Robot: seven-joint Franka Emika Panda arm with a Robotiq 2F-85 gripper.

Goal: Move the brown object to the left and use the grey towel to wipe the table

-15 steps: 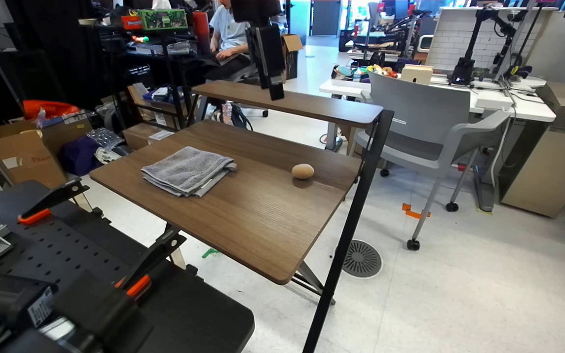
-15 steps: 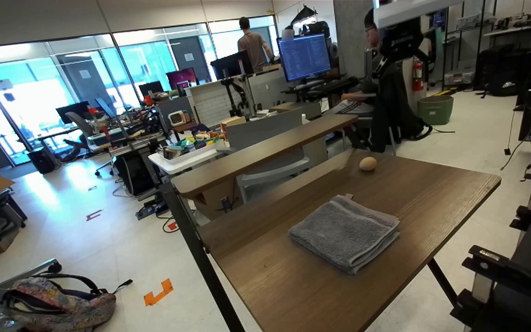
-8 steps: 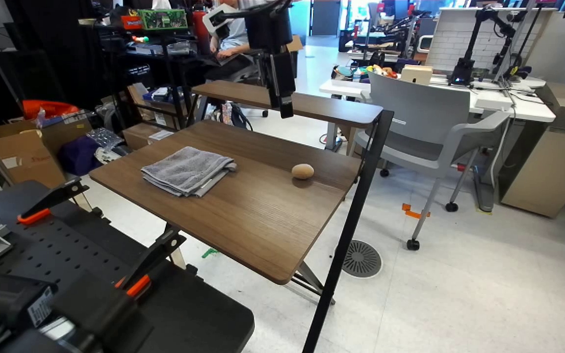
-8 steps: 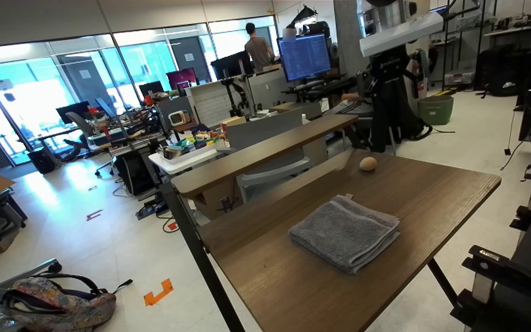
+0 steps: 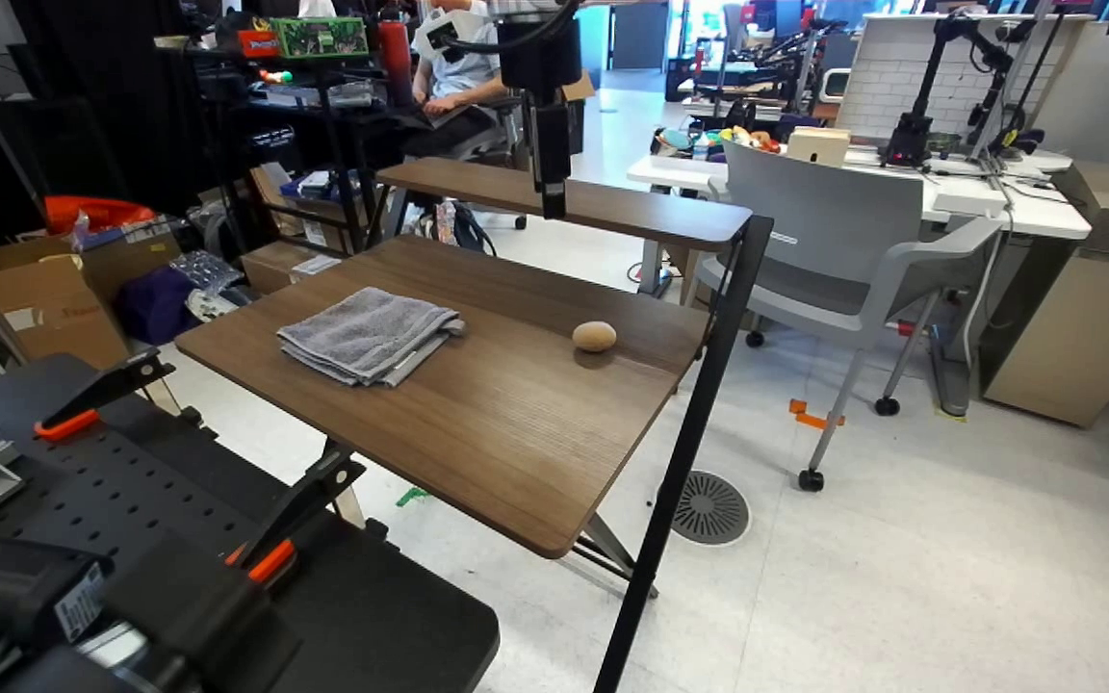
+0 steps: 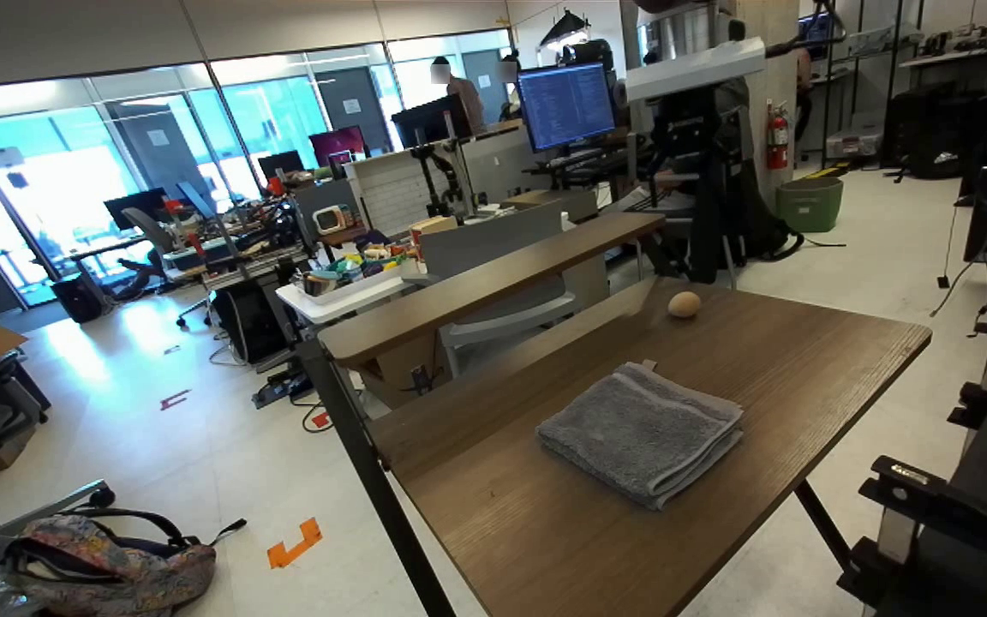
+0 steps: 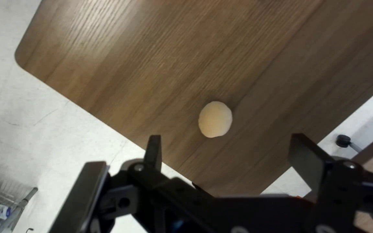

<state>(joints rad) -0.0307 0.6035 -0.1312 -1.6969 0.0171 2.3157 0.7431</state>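
The brown object (image 5: 595, 336), a small tan lump, rests on the brown wood-look table (image 5: 516, 433) near the raised shelf; it also shows in an exterior view (image 6: 684, 304) and in the wrist view (image 7: 215, 119). The grey towel (image 5: 370, 337) lies folded on the table, apart from the brown object; it also shows in an exterior view (image 6: 641, 433) but is out of the wrist view. My gripper (image 7: 227, 138) is open and empty, its fingers wide apart, with the brown object ahead of the gap. In an exterior view the gripper (image 5: 553, 204) hangs well above the tabletop, in front of the shelf in the picture.
A raised wooden shelf (image 5: 612, 202) runs along one long side of the table. A slanted black metal leg (image 5: 684, 462) stands at the table's end. A grey chair (image 5: 824, 241) is behind the shelf. A black bench with clamps (image 5: 304, 500) stands along the opposite side.
The arm has come down into view, then shifted slightly; in an exterior view it has moved leftward. The brown object and the towel have not moved.
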